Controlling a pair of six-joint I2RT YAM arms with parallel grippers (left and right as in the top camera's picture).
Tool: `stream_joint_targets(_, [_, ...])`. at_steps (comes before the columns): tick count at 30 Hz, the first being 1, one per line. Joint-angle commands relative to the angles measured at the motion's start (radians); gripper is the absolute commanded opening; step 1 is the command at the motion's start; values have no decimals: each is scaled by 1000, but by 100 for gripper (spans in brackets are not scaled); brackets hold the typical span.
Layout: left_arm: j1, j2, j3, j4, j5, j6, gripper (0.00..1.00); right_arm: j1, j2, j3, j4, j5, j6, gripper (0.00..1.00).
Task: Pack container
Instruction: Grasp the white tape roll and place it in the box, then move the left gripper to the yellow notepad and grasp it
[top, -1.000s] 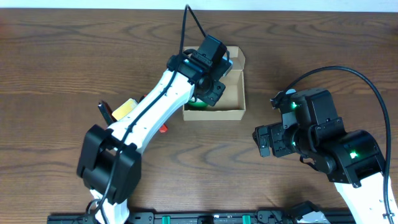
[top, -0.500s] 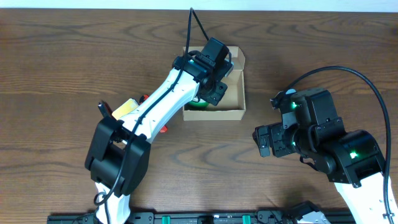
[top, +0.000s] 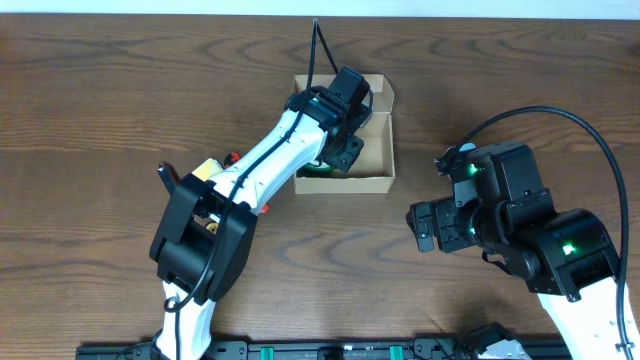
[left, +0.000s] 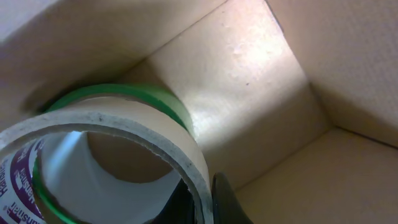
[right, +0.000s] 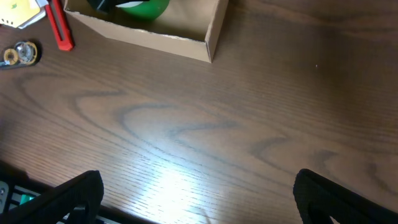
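The cardboard box (top: 372, 181) is set far-centre on the counter (top: 100, 120). Inside it, a packing-tape roll (left: 124, 121) is pinched by the left fingers (left: 227, 200) beside a green roll (left: 155, 96), for packing. The right fingers (right: 62, 199) are held wide open and empty.

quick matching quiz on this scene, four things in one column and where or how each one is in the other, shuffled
Things:
1 green roll
2 red tool
3 right gripper
4 box

States:
a open, above the table
b tan, open at the top
c lying beside the box
d inside the box

Pairs: 1-d, 2-c, 3-a, 4-b
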Motion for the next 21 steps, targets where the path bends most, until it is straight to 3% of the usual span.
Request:
stream_joint_targets(1, [-4, 14, -7, 1, -31, -15, 26, 7, -1, 1, -1, -4, -10, 99])
stream_joint_targets(6, [-4, 9, -3, -5, -29, -16, 33, 6, -1, 1, -1, -4, -10, 99])
stream_joint_targets(15, [-4, -101, 64, -40, -39, -15, 33, 7, -1, 1, -1, -4, -10, 99])
stream_joint_targets(21, [-1, -282, 70, -109, -210, -18, 32, 6, -1, 1, -1, -4, -10, 99])
